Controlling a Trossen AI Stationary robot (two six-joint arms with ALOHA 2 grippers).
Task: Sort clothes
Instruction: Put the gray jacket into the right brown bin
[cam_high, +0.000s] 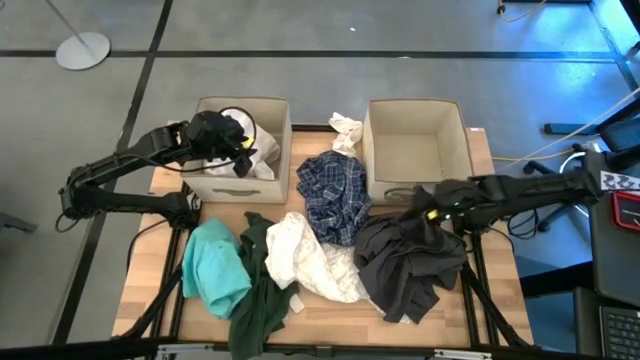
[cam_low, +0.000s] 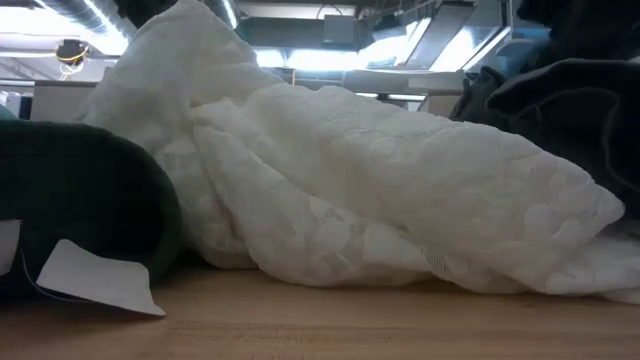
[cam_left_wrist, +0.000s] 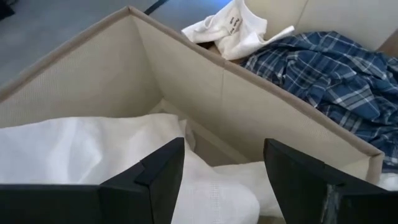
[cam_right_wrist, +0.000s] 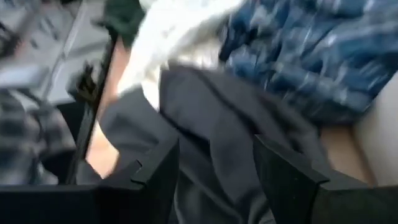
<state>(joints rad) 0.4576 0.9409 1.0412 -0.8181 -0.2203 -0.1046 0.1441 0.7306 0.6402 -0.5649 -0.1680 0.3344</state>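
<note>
Right gripper (cam_right_wrist: 211, 180), fingers parted and holding nothing, hovers directly above the crumpled dark grey fabric garment (cam_high: 408, 262), the nearer arm to it. Left gripper (cam_left_wrist: 224, 180), fingers half open, hangs over white cloth (cam_left_wrist: 81, 149) in the left beige fabric box (cam_high: 270, 110).

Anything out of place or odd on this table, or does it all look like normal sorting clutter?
One small white garment lies between the two beige boxes, apart from the main pile. The dark green garment reaches the table's front edge. Otherwise nothing stands out: the left box holds white fabric, the right box is empty.
</note>
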